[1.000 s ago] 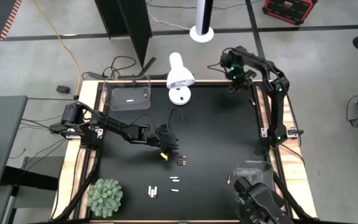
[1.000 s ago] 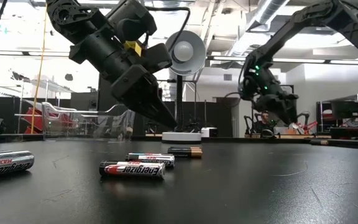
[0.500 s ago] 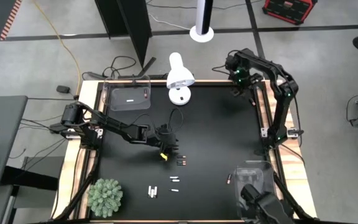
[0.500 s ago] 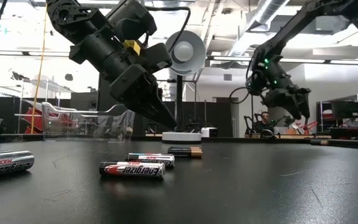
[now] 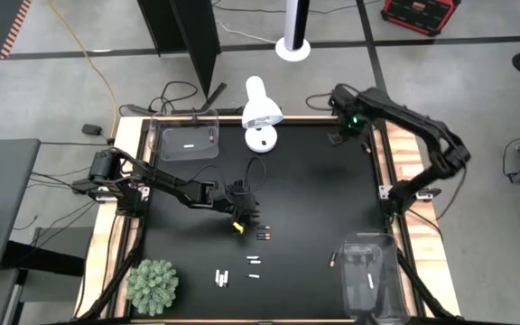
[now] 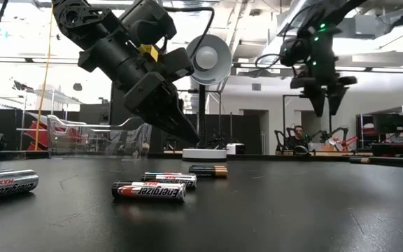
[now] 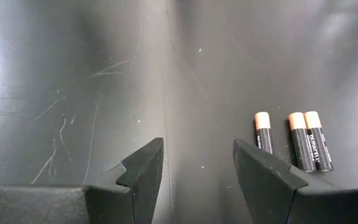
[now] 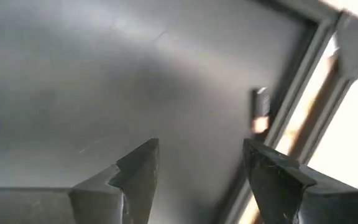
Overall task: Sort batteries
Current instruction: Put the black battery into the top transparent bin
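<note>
The nearest battery (image 6: 149, 190) lying on the black table in the low view reads "Energizer". A silver battery (image 6: 7, 183) at the left edge shows "MAX". In the left wrist view, a black and copper battery (image 7: 317, 142) reads "DURACELL".

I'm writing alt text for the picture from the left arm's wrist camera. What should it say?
Three batteries, black with copper ends, lie side by side on a scratched dark table, just to one side of the open, empty left gripper, whose two dark fingers frame the view.
</note>
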You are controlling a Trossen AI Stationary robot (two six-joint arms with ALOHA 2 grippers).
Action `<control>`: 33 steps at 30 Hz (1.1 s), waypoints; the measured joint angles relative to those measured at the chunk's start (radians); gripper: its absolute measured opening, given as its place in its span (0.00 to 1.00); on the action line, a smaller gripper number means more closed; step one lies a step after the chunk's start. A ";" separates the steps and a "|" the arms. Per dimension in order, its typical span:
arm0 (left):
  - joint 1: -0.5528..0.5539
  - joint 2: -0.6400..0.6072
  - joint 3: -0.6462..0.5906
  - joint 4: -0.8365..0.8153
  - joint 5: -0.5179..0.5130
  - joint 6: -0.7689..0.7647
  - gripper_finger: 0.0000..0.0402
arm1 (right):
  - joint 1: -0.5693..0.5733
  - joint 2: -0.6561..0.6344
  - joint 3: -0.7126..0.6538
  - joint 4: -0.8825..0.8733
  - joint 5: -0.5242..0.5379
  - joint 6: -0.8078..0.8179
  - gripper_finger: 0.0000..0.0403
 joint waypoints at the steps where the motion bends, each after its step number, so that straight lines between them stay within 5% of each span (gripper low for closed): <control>1: 0.000 0.000 0.000 0.004 0.000 0.000 0.47 | 0.022 -0.027 -0.036 0.016 0.000 0.043 0.62; 14: 0.000 0.000 0.000 0.022 -0.001 -0.015 0.47 | 0.213 -0.229 -0.471 0.346 0.061 0.815 0.62; 24: -0.002 0.000 0.000 0.022 0.000 -0.015 0.47 | 0.360 -0.132 -0.497 0.424 0.444 1.318 0.62; 33: 0.008 0.001 0.000 0.211 -0.007 -0.007 0.47 | 0.547 -0.047 -0.497 0.473 0.708 1.406 0.62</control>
